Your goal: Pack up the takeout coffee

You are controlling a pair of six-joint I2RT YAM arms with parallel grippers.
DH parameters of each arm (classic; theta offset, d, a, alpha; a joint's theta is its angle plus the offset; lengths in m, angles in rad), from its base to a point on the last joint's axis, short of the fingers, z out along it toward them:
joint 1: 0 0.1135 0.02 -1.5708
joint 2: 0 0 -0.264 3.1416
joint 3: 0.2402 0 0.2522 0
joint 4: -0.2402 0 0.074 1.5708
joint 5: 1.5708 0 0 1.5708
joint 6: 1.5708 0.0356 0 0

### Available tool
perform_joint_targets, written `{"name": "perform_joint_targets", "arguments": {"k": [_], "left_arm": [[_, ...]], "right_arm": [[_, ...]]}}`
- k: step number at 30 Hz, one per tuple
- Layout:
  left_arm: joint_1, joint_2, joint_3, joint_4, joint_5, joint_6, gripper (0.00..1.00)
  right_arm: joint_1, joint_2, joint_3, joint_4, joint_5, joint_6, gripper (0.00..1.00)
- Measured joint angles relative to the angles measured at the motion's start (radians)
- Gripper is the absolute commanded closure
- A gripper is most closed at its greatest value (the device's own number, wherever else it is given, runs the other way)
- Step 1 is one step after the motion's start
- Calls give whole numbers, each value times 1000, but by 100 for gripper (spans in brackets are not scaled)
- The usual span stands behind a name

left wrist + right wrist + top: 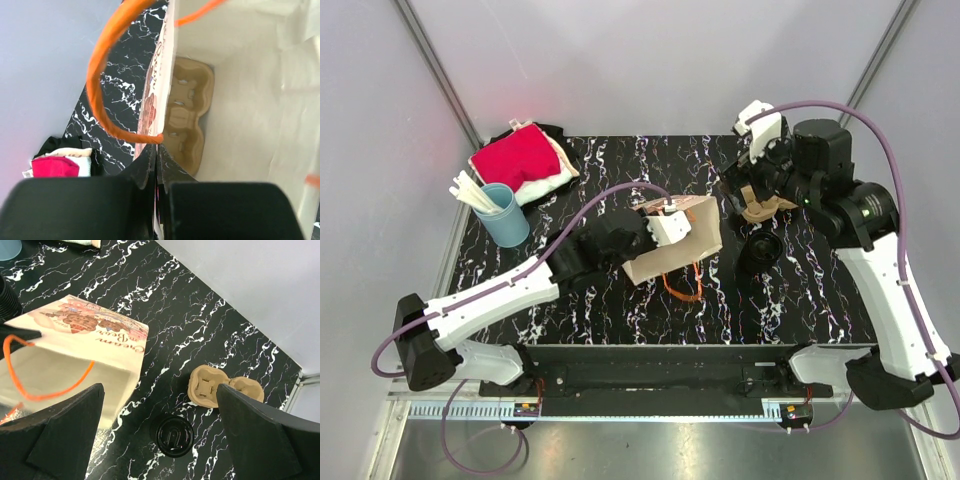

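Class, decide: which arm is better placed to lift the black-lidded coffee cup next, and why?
Right. The right gripper hangs, jaws open, close to the cup, which stands near the mouth of the paper bag. The left gripper is shut on the bag's rim, holding it open.

bag (95, 332): matt paper, printed face, plain inside. handles (100, 95): orange cord, smooth. carrier (207, 386): moulded pulp, rough, matt. lid (172, 435): black plastic, slight gloss. surface (150, 280): black, white-veined marble look, smooth. cloth (515, 158): red, soft. fingers (60, 435): black matt plastic.
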Motion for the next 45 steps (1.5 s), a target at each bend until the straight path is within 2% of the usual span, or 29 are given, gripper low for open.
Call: {"name": "perform_joint_targets", "arguments": {"k": [9, 15, 21, 34, 45], "left_arm": [[1, 0, 42, -8, -23, -2, 100], [-16, 1, 42, -45, 23, 0, 100], [-77, 0, 30, -66, 39, 26, 100], [-144, -77, -29, -130, 105, 76, 100], [-216, -69, -70, -191, 131, 127, 100]], "right_arm": [[-1, -96, -72, -35, -103, -61, 0], [-1, -116, -156, -61, -157, -124, 0], [-1, -146, -239, -87, -164, -161, 0], [-1, -260, -314, -79, -153, -172, 0], [-1, -322, -357, -79, -154, -182, 0]]}}
